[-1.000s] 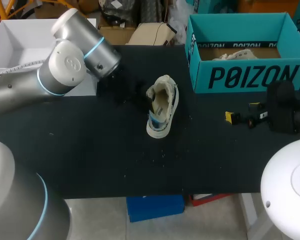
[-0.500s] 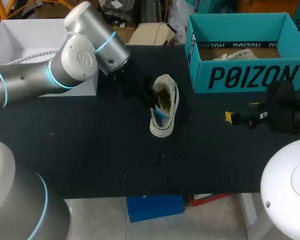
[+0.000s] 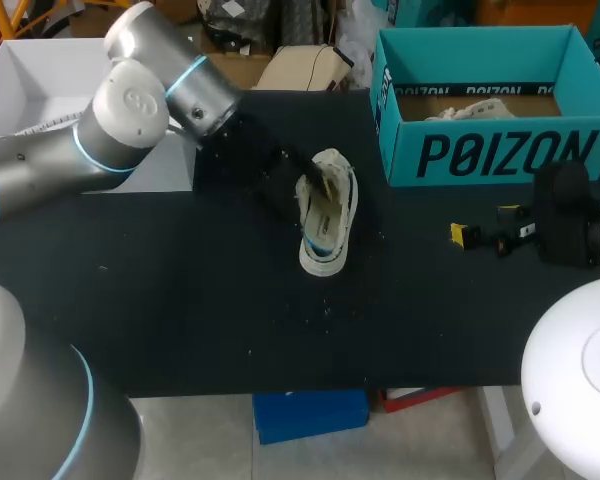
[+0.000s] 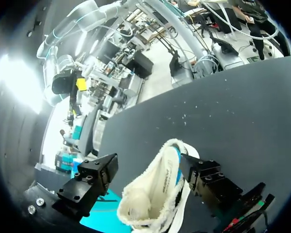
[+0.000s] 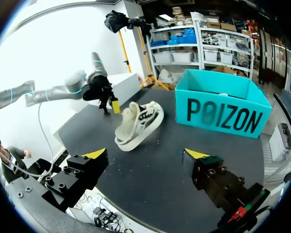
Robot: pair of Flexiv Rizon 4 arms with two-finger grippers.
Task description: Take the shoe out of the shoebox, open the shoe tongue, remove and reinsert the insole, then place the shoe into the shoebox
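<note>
Fig. | left end effector [image 4: 150,158]: fingers apart, straddling the white sneaker [image 3: 325,225] at its collar (no clamp seen) | sneaker on counter [image 3: 180,300], near the teal shoebox [image 3: 500,155], not touching | right end effector [image 5: 145,154]: spread, empty | advice: pinch the tongue alone, lift toeward slowly, steady the sole

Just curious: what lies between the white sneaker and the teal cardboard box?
Nothing: bare black tabletop separates white sneaker and teal cardboard box, per the head view.
</note>
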